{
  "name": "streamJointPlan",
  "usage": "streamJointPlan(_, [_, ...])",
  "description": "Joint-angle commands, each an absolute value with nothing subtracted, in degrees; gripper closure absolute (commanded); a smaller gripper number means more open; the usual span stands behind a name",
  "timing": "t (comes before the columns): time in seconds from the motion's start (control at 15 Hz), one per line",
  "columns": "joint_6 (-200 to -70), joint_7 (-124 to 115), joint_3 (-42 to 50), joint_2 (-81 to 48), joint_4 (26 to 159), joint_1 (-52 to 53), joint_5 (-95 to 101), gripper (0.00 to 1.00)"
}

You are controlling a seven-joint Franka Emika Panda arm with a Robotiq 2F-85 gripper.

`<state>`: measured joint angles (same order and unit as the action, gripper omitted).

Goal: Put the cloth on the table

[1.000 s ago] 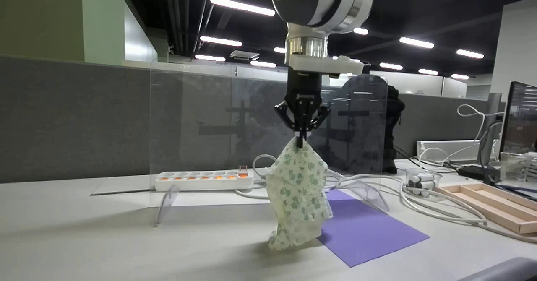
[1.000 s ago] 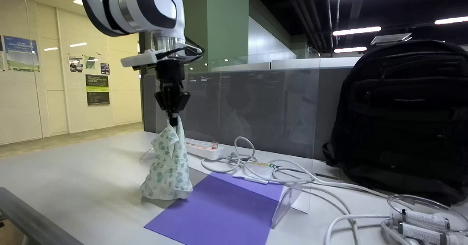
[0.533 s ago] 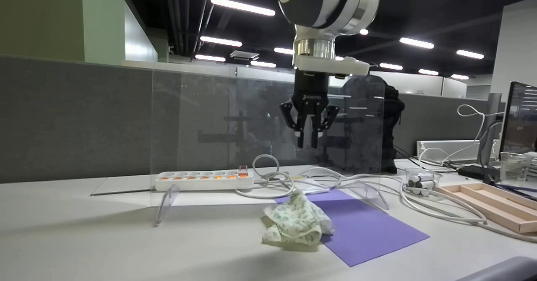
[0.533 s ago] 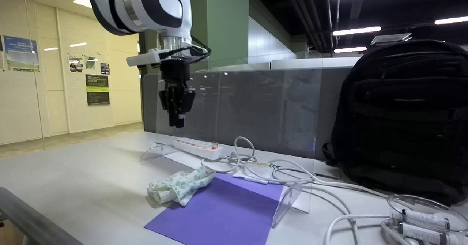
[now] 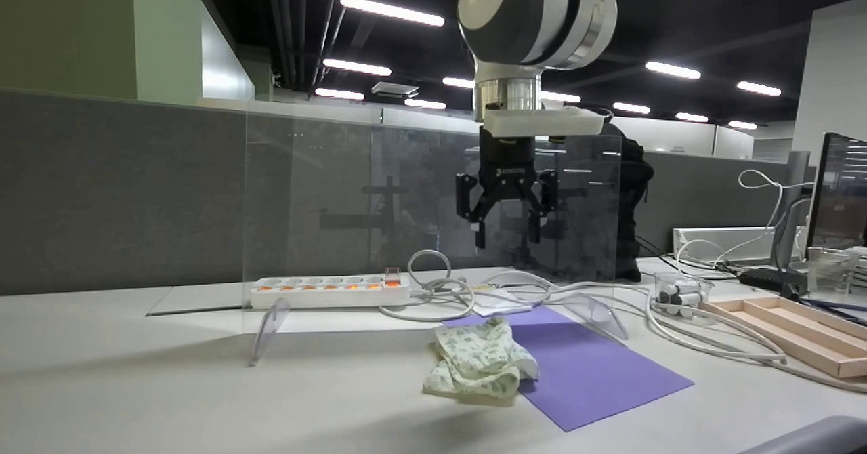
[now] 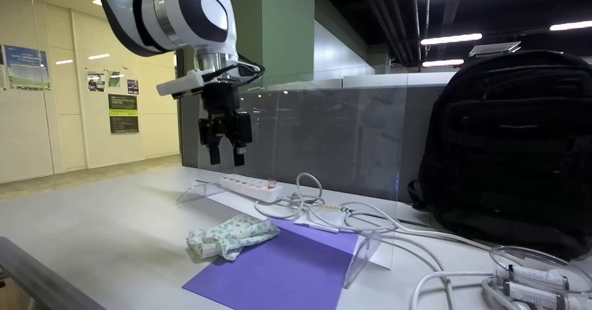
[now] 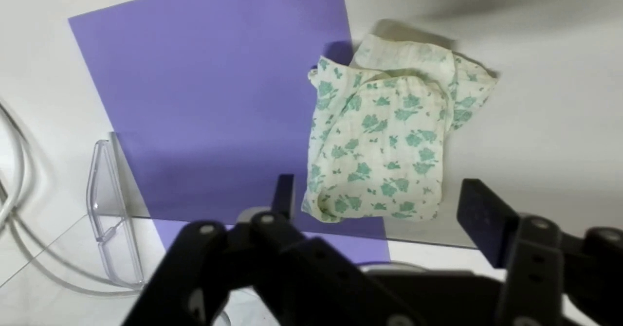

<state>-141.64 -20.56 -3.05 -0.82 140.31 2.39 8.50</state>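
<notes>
"How does it look up there?"
"My hand (image 5: 507, 236) hangs in the air, spread wide. Its two black fingers (image 7: 486, 219) have a big gap between them."

"Where is the cloth (image 7: 384, 151)?"
"The cloth is down below my hand, well apart from my fingers. It lies bunched up and bumpy. It is pale, with green shapes on it."

"What is under it?"
"The white table (image 5: 169, 373) is, and one side of the cloth covers an edge of a purple sheet (image 7: 209, 97). The sheet lies flat, low down and mostly off to one side of my hand."

"What stands near you?"
"A see-through panel (image 6: 314, 129) stands up near my hand. In both exterior views it shows behind my hand. The purple sheet pokes out past it."

"And past that?"
"On the far side of the panel from me there is a long white power strip (image 5: 325, 299). White cords (image 6: 455, 274) loop beside it and trail off across the table."

"And farther off?"
"A light wooden tray (image 5: 789, 332) lies well apart from my hand. A big black bag (image 6: 504, 162) stands well apart too, with a gray wall (image 5: 122, 196) behind it."
</notes>
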Motion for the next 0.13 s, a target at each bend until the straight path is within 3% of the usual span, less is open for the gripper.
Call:
streamJointPlan(0.0, [-144.39, -28.32, -2.53, -1.46, 142.60, 2.79, 18.14, 0.00])
streamJointPlan(0.07, [-144.15, -29.91, -2.35, -1.85, 142.71, 2.86, 20.01, 0.00])
